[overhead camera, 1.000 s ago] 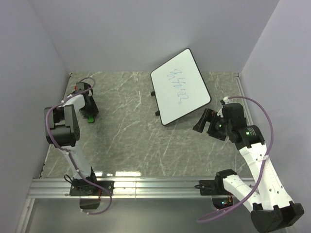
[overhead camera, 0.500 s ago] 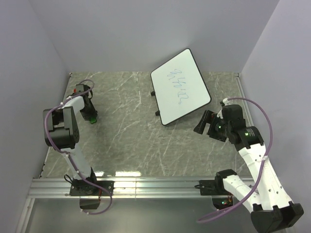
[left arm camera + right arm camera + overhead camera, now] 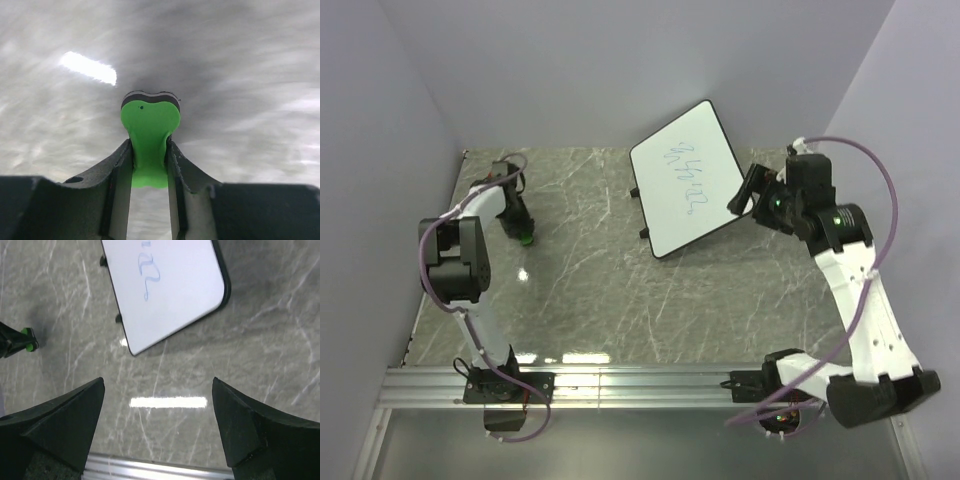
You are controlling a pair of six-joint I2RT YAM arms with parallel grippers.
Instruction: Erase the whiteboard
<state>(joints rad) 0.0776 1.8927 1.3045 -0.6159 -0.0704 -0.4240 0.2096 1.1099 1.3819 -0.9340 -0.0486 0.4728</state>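
Left gripper (image 3: 150,152) of mine is closed on the small green eraser with a dark felt strip (image 3: 150,117), pinching its narrow waist with the felt end pointing away from my wrist, toward the grey marbled tabletop (image 3: 580,285). It holds the eraser at the far left of the table, well apart from the large white rectangular whiteboard with its thin black rim (image 3: 705,215), which sits askew just right of centre at the back with its small black feet along the left edge. My right gripper (image 3: 158,385) has its fingers spread wide and holds nothing; it hovers by the board's right corner, clear of the rim. Blue-green scribbles (image 3: 685,178) run unbroken down the board's middle, so I judge that no wiping has begun. Having the eraser in hand is the only part done; carrying it across and rubbing out every stroke remains.
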